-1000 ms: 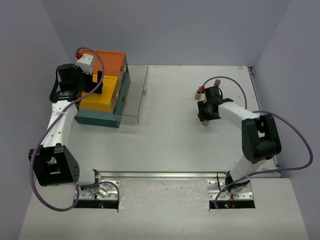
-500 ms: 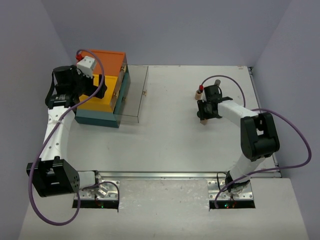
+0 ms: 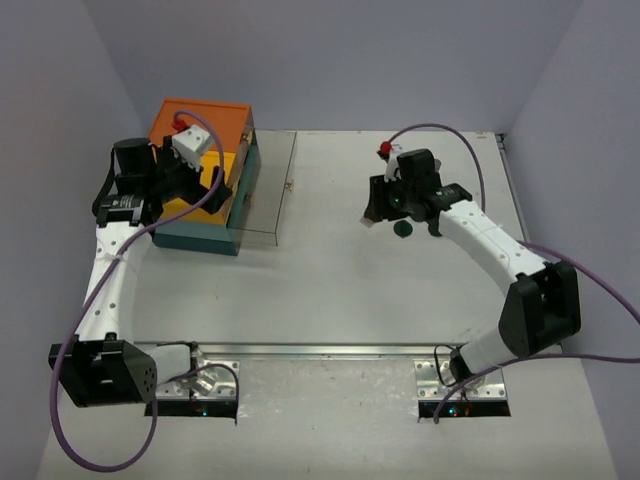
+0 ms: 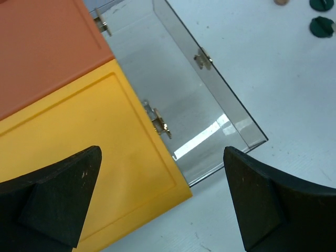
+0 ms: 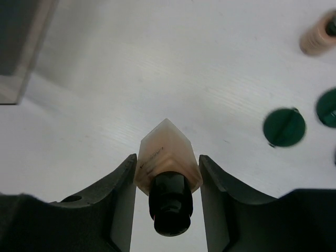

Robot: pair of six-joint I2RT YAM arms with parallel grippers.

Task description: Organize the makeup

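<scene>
Right gripper (image 5: 168, 163): closed on a tan bottle (image 5: 167, 149); both fingers (image 5: 122, 197) press against the bottle's sides.
Tan bottle: pale tan body with an angular base; black cap (image 5: 169, 210) nearest the wrist camera; base pointing away toward the table (image 3: 350, 290); whether the base touches the surface cannot be told.
Location of right gripper: right of the table's middle in the top view; well apart from the drawer box (image 3: 200, 125).
Left gripper (image 4: 163, 153): jaws spread wide; nothing between the fingers (image 4: 58, 197); it hangs over the yellow tier of the drawer box, near its front edge.
Drawer box: orange, yellow and teal tiers; stands at the far left of the table.
Clear drawer (image 4: 210, 100): stands pulled out on the box's right side; fitted with a small metal handle (image 4: 160, 122).
Other makeup: a dark green disc (image 5: 284, 127) lies flat on the table, near the right gripper; a second disc (image 5: 328, 107) is cut by the frame edge; a second tan bottle (image 5: 316, 38) lies beyond both discs.
</scene>
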